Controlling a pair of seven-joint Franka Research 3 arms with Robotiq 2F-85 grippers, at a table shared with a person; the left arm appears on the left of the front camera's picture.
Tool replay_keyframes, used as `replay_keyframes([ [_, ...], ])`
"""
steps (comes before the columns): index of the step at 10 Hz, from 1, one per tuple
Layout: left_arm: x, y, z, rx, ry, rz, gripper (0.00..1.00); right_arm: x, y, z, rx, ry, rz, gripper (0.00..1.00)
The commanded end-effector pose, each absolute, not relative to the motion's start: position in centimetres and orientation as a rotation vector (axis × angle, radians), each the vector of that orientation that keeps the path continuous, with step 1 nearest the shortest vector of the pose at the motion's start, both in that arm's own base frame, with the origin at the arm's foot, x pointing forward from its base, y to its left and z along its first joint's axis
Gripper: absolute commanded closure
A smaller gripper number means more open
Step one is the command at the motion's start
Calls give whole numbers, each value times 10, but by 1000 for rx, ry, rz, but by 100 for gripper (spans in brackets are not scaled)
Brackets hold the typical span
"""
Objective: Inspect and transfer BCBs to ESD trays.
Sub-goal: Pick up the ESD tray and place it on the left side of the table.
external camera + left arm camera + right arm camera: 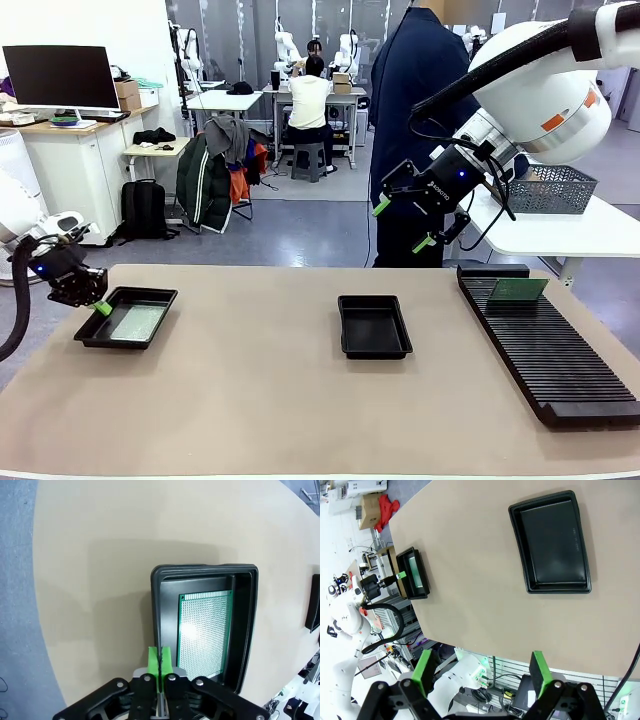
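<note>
One black ESD tray (98, 338) lies at the table's left with a green BCB (135, 322) flat inside; the left wrist view looks down on this tray (157, 610) and its board (204, 630). My left gripper (98, 303) holds the tray's left rim, its green pads (160, 663) shut together on it. A second ESD tray (374, 327) sits empty at the table's middle, also seen as the tray (551, 542) under my right gripper (481, 672). That right gripper (404, 224) hangs open high above the far edge. Another BCB (518, 290) stands in the rack.
A long black ribbed rack (548, 345) runs along the table's right side. A person in dark blue (410, 120) stands behind the far edge. A grey mesh basket (553, 188) rests on a white side table at the right.
</note>
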State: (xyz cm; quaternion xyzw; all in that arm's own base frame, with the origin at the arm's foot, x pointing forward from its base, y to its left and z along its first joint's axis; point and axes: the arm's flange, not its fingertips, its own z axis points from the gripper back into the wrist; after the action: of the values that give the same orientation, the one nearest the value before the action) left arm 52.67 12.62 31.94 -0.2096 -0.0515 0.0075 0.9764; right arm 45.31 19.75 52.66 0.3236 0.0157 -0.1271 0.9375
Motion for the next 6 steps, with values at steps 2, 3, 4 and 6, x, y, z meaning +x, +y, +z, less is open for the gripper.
replay_keyframes([
  [2,523,128,306,-434,-138,-2,97,456,198,527,644,35,-261,0],
  [3,522,127,304,-433,-141,4,97,456,198,527,644,35,-261,0],
  [4,520,126,302,-422,-141,12,97,456,198,527,644,35,-261,0],
  [6,518,124,300,-412,-135,19,91,456,198,527,644,35,-261,0],
])
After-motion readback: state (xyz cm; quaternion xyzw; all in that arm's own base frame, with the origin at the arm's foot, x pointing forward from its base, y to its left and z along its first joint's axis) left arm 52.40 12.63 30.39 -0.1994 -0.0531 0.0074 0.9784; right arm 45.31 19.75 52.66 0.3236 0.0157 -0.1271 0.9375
